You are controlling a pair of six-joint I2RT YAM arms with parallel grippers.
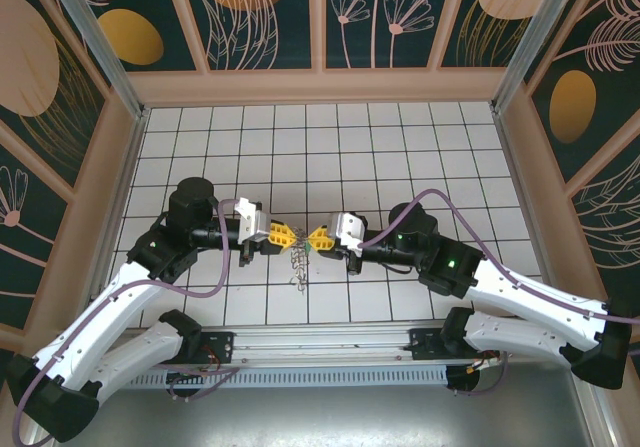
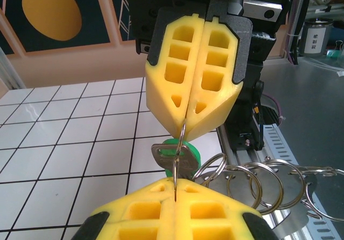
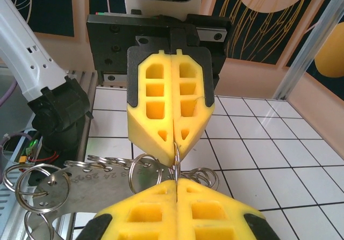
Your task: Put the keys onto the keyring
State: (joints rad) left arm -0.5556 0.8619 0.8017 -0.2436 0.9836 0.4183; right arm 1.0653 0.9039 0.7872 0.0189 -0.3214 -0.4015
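Keyring [image 1: 298, 264] hangs over tiled table [image 1: 400, 147] — left gripper [image 1: 290, 235] just above-left, right gripper [image 1: 316, 238] just above-right, tips nearly meeting.

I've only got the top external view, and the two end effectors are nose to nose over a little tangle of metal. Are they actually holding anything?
Observer: Yes. In the left wrist view the left end effector and the right end effector are both shut on one thin ring.
Operator: Where's the green key?
Observer: The key, green-headed, hangs at that thin ring, between the two tips.
Operator: And the rest of the keyring?
Observer: The right wrist view shows the keyring is a flat metal plate stamped with characters, with several split rings threaded through its holes.
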